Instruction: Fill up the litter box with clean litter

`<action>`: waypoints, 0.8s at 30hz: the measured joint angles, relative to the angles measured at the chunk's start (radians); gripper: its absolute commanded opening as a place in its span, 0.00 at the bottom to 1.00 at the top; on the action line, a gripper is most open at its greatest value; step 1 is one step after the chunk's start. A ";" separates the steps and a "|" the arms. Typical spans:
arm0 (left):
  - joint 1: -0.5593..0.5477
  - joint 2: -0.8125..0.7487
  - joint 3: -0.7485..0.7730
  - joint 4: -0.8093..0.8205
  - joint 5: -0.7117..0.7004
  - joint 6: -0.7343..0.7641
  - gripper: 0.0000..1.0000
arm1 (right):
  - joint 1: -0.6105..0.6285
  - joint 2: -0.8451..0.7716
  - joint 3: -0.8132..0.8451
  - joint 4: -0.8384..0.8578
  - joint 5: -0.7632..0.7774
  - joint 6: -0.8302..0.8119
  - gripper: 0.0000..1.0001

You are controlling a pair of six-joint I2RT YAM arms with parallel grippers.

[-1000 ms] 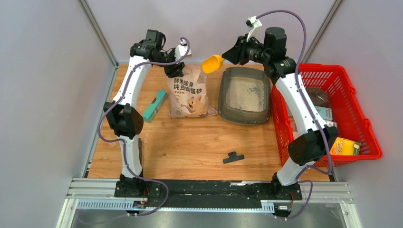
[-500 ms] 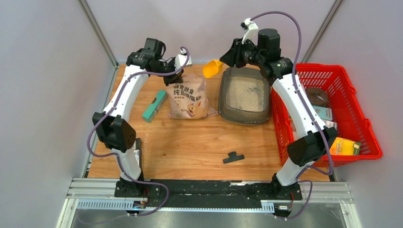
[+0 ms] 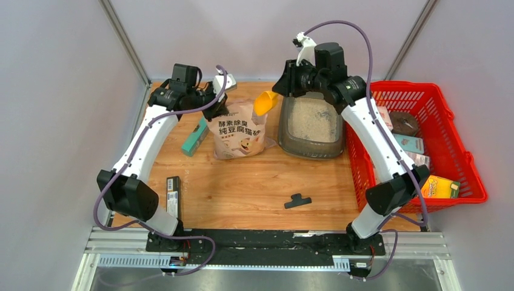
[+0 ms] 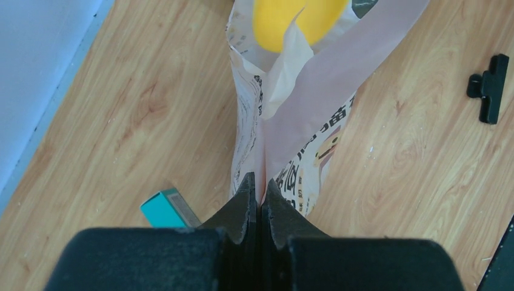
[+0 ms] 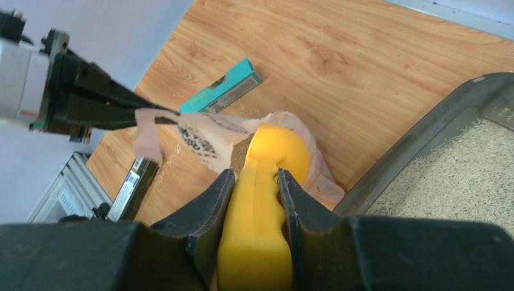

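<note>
The dark grey litter box (image 3: pixel 285 130) (image 5: pixel 424 121) sits at the back, right of centre. Pale clean litter (image 3: pixel 312 121) (image 5: pixel 460 176) covers its floor. Just left of it stands the pink-white litter bag (image 3: pixel 239 136) (image 4: pixel 303 121) (image 5: pixel 200 136). My left gripper (image 3: pixel 219 111) (image 4: pixel 259 182) is shut on the bag's top left edge and holds its mouth apart. My right gripper (image 3: pixel 282 88) (image 5: pixel 254 176) is shut on the handle of the yellow scoop (image 3: pixel 265 102) (image 4: pixel 297 21) (image 5: pixel 267 182). The scoop's bowl points down into the bag's open mouth.
A teal box (image 3: pixel 197 136) (image 4: pixel 166 209) (image 5: pixel 227 91) lies left of the bag. A black flat box (image 3: pixel 174 195) (image 5: pixel 136 185) lies near the left arm's elbow. A black clip (image 3: pixel 297 200) (image 4: pixel 490 85) lies mid-table. A red mesh basket (image 3: pixel 467 151) with several items stands at the right.
My left gripper has shut on the bag's top edge and drawn it nearer. The right arm has carried the scoop a little nearer.
</note>
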 measured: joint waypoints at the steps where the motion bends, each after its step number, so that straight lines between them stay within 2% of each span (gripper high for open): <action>1: 0.000 -0.003 -0.008 0.014 -0.003 -0.017 0.00 | 0.007 -0.005 -0.001 -0.011 0.002 -0.002 0.00; 9: -0.011 -0.051 -0.078 0.089 -0.021 -0.097 0.00 | 0.056 -0.046 -0.019 -0.066 0.039 -0.053 0.00; 14: -0.017 -0.077 -0.123 0.146 -0.035 -0.127 0.00 | 0.071 0.038 0.031 -0.083 0.081 -0.074 0.00; 24: -0.019 -0.126 -0.220 0.279 -0.061 -0.177 0.00 | 0.154 0.179 0.084 -0.089 0.290 -0.037 0.00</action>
